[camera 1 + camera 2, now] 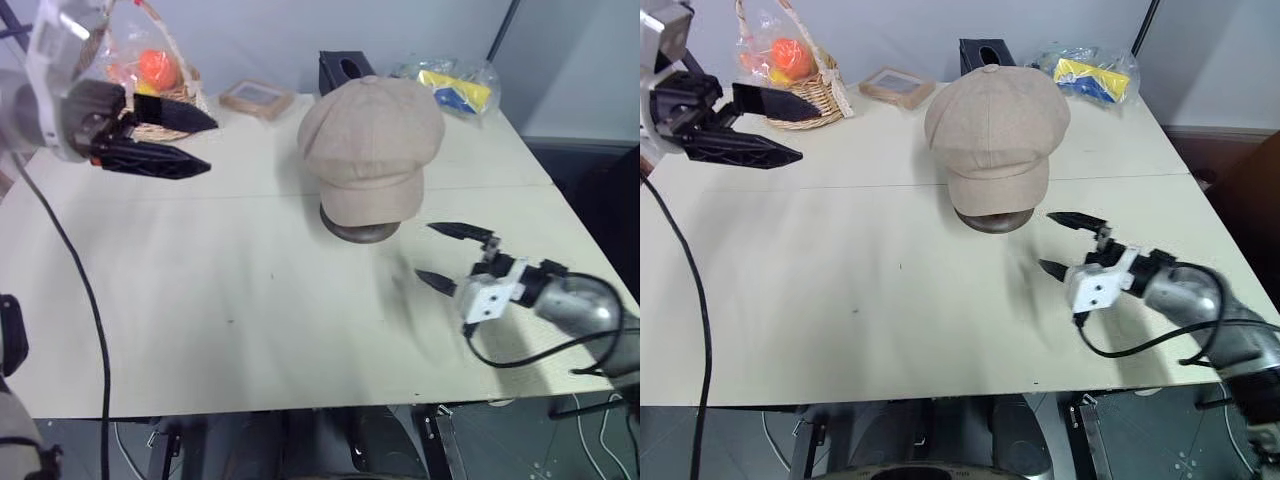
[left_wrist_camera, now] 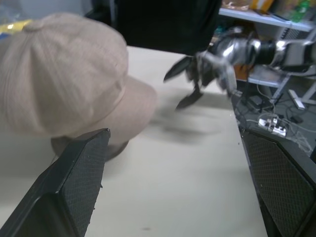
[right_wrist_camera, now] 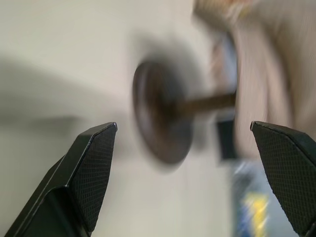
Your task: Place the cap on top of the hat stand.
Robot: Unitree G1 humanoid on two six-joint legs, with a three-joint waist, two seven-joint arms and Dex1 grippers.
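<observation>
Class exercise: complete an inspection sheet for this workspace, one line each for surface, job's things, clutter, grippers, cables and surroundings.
Surface: pale table, a seam line across it.
Job's things: cap sits on the hat stand; the stand's base and stem show beneath.
Clutter: basket, flat box, black tissue box, plastic bag along the far edge.
Grippers: left gripper open, raised; right gripper open, clear of the cap.
Cables: black cable over the table's left.
Surroundings: wall behind.
</observation>
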